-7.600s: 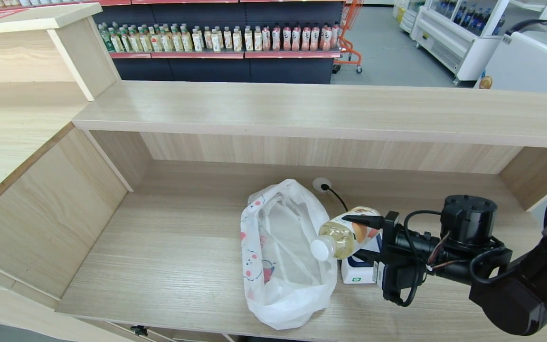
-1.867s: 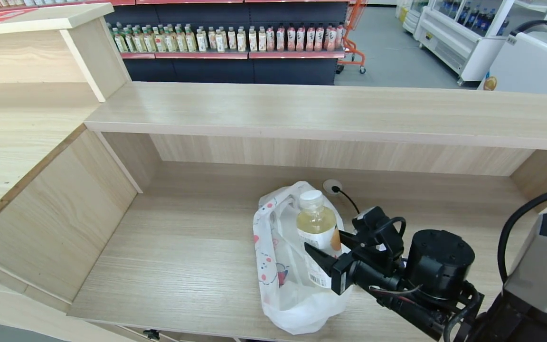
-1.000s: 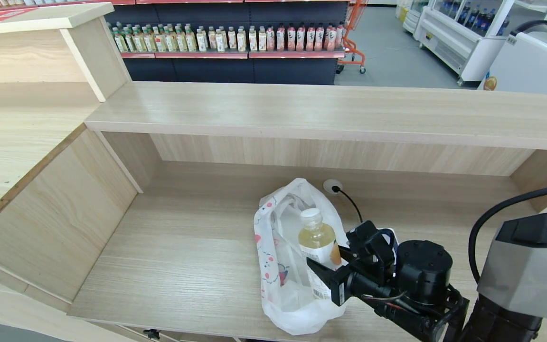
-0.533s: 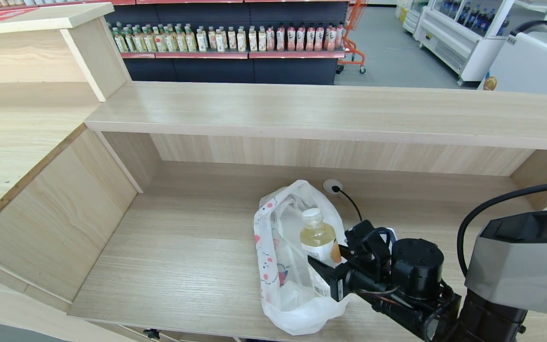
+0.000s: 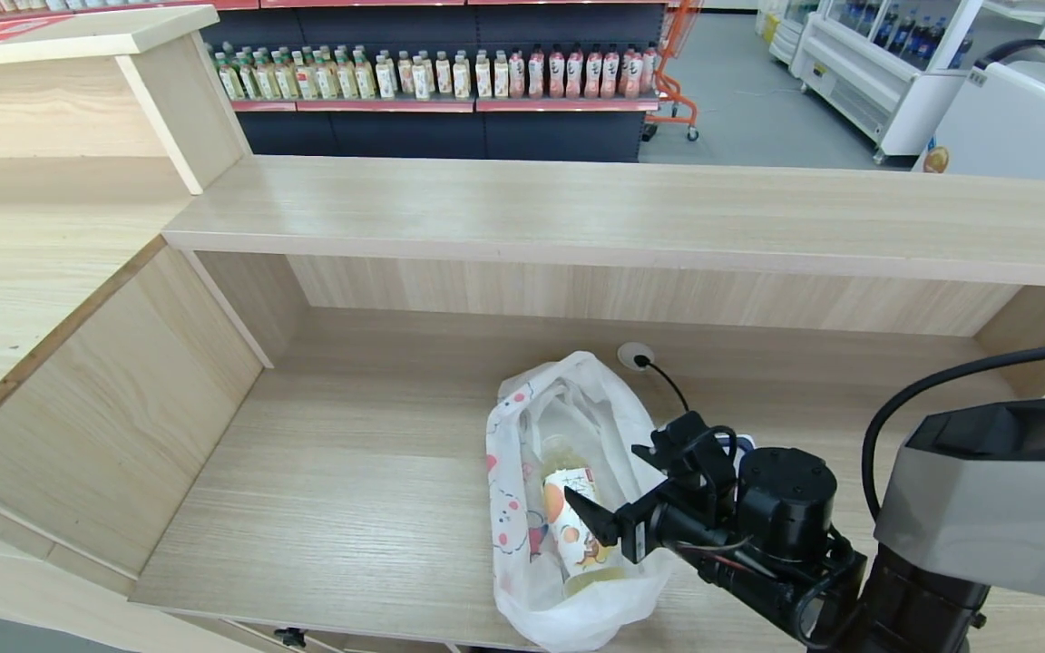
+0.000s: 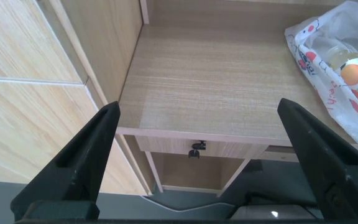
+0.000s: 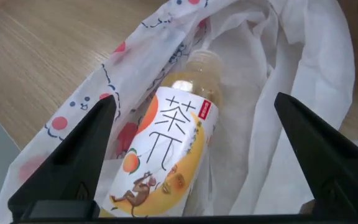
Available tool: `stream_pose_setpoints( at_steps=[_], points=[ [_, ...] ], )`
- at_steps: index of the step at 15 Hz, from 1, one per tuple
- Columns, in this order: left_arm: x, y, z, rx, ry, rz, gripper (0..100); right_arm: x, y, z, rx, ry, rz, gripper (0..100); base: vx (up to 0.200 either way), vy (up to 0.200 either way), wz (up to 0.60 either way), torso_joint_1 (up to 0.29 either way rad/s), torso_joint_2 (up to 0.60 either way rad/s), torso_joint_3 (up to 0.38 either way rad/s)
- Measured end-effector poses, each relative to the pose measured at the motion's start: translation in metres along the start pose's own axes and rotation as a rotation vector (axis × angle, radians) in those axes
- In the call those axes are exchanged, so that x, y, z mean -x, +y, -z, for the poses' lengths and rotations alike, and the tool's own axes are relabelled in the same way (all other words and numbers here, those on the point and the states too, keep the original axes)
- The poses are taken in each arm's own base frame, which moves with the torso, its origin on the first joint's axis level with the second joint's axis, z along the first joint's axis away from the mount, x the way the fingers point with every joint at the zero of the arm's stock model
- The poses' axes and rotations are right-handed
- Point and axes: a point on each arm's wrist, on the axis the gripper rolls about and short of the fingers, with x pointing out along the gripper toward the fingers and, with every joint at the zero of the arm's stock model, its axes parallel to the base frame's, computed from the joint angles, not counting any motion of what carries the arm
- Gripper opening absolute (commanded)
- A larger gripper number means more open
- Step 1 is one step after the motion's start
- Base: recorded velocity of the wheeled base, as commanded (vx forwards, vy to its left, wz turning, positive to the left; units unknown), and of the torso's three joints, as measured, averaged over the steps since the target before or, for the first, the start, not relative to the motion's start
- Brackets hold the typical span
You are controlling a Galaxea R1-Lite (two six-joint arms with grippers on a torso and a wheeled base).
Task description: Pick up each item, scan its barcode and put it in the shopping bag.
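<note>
A tea bottle with a white and orange label lies inside the white printed shopping bag on the wooden counter. My right gripper stands open just over the bag's right side, with nothing between its fingers. In the right wrist view the bottle rests on the bag's plastic beneath the spread right gripper. My left gripper stands open off the counter's front left edge, far from the bag and the bottle.
A black cable runs from a round grommet behind the bag. A raised ledge spans the back and a side panel closes the left. The counter left of the bag is bare. A drawer knob sits under the front edge.
The right gripper lowered the upright bottle into the bag and opened. The bottle has dropped and now lies on its side in the bag.
</note>
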Motion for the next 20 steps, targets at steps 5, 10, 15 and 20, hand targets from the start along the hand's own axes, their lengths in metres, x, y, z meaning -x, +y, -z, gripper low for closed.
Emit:
stream_pose_setpoints(
  at_steps=[5,10,15,20],
  points=[
    [0.000,0.000,0.000,0.001,0.000,0.000,100,0.010,-0.016,-0.042,0.129,-0.123,0.056,100,0.000,0.000,0.00,0.000,0.00,0.000],
    [0.000,0.000,0.000,0.001,0.000,0.000,100,0.078,-0.076,-0.089,0.138,0.101,0.298,100,0.000,0.000,0.00,0.000,0.00,0.000],
    [0.000,0.000,0.000,0.003,0.000,0.000,100,0.191,-0.102,-0.100,-0.021,0.309,0.571,100,-0.160,-0.160,0.00,0.006,0.00,0.001],
    [0.000,0.000,0.000,0.000,0.000,0.000,100,0.216,-0.098,-0.098,-0.042,0.273,0.622,100,-0.160,-0.200,0.00,-0.005,0.00,0.004]
  ],
)
